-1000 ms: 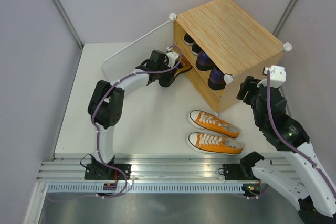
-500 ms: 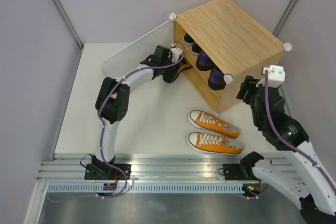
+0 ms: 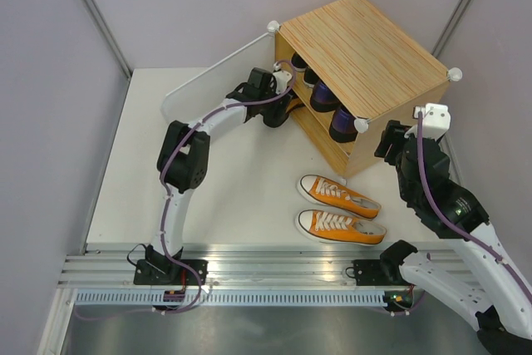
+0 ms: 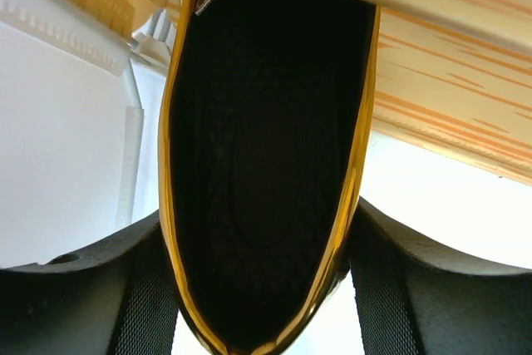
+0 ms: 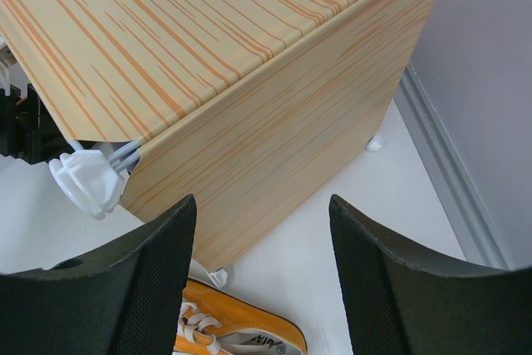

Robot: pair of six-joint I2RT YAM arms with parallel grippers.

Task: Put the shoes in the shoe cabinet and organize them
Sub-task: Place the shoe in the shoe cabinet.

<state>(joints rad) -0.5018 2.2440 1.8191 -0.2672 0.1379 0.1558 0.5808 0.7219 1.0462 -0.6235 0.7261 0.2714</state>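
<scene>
The shoe cabinet (image 3: 357,39) stands at the back right, its front facing left. Dark purple loafers (image 3: 326,97) and a black sneaker (image 3: 298,61) show on its upper shelf. My left gripper (image 3: 278,110) is at the lower opening. In the left wrist view the left gripper (image 4: 262,288) is shut on a shiny gold pump (image 4: 266,164), a finger (image 4: 141,293) against each side, and the pump's toe runs under the cabinet's wood (image 4: 449,81). Two orange sneakers (image 3: 337,195) lie on the table in front. My right gripper (image 3: 389,144) hangs open beside the cabinet's right end (image 5: 249,64), holding nothing.
The white translucent door (image 3: 208,81) stands swung open to the left of the cabinet. A white corner knob (image 5: 87,182) and an orange sneaker (image 5: 241,334) lie below the right gripper (image 5: 262,280). Grey walls close in on both sides, and a metal rail (image 3: 274,259) runs along the near edge.
The left gripper has carried the gold pump right and back, up to the cabinet's lower opening. The right arm has not moved.
</scene>
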